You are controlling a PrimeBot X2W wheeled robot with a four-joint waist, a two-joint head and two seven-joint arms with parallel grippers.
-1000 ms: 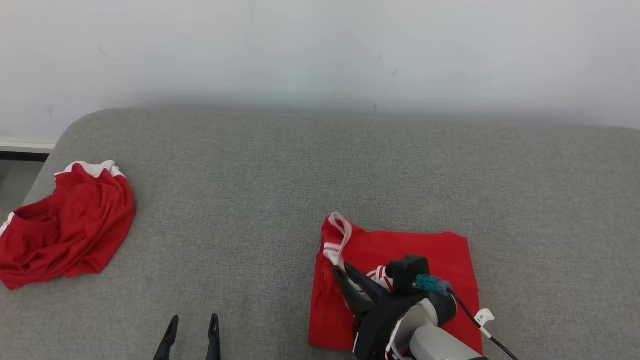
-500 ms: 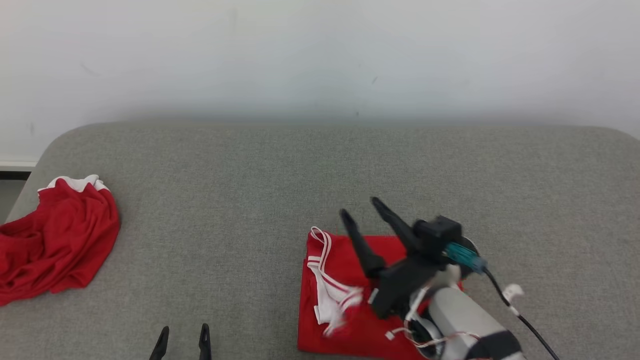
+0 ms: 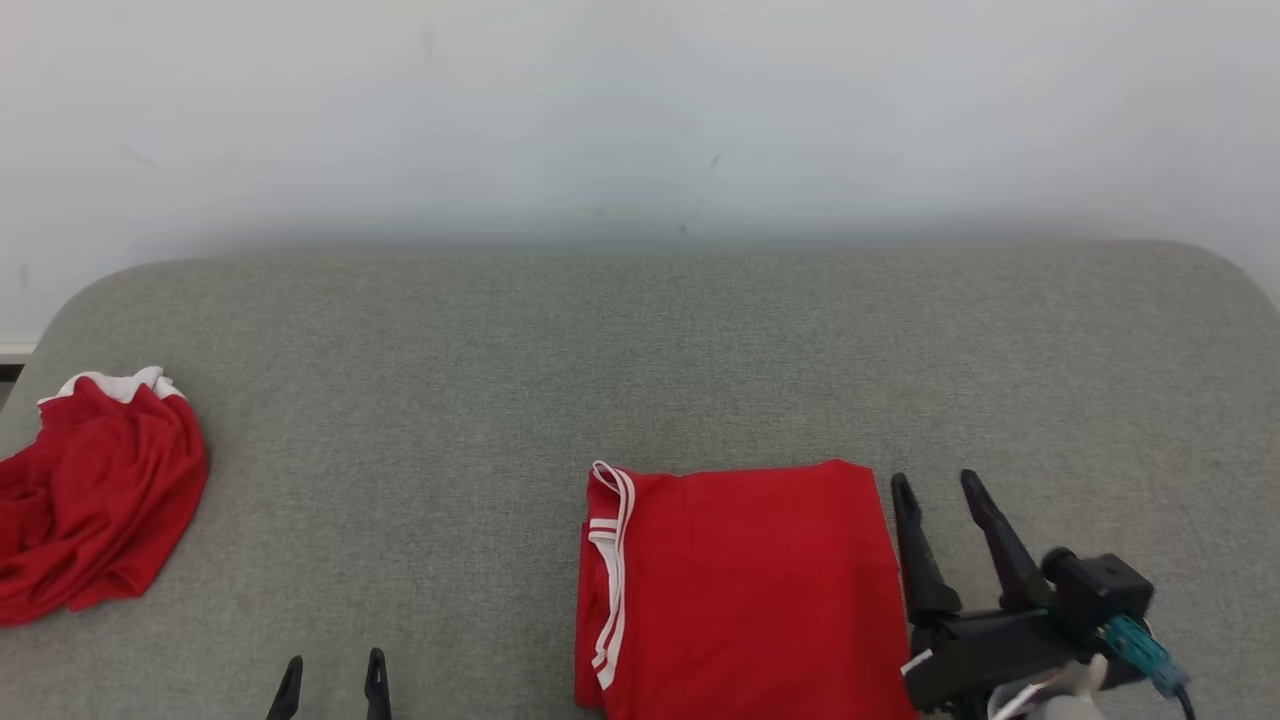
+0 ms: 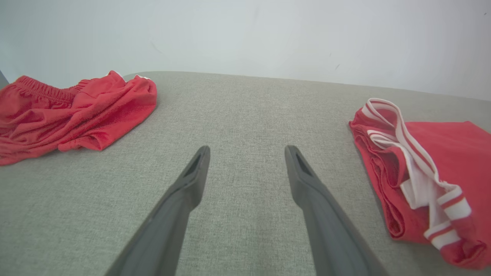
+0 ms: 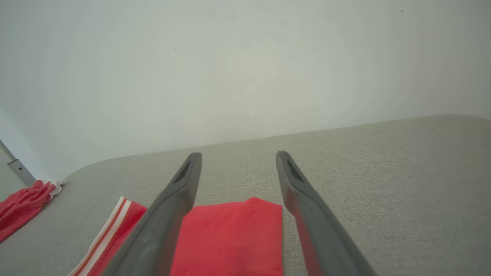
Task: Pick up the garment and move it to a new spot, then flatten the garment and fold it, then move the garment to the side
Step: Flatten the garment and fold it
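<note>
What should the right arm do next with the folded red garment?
Probably lower the right gripper onto the right edge of the folded garment and pinch it. It lies flat and squared; the gripper hangs open and empty beside that edge, so moving it aside seems what remains.

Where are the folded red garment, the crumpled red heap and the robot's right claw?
folded red garment (image 3: 750,590), head view, middle of its flat top layer.
crumpled red heap (image 3: 100,510), head view, centre of the bunched cloth.
right gripper (image 3: 933,480), head view, midway between its two fingertips.
</note>
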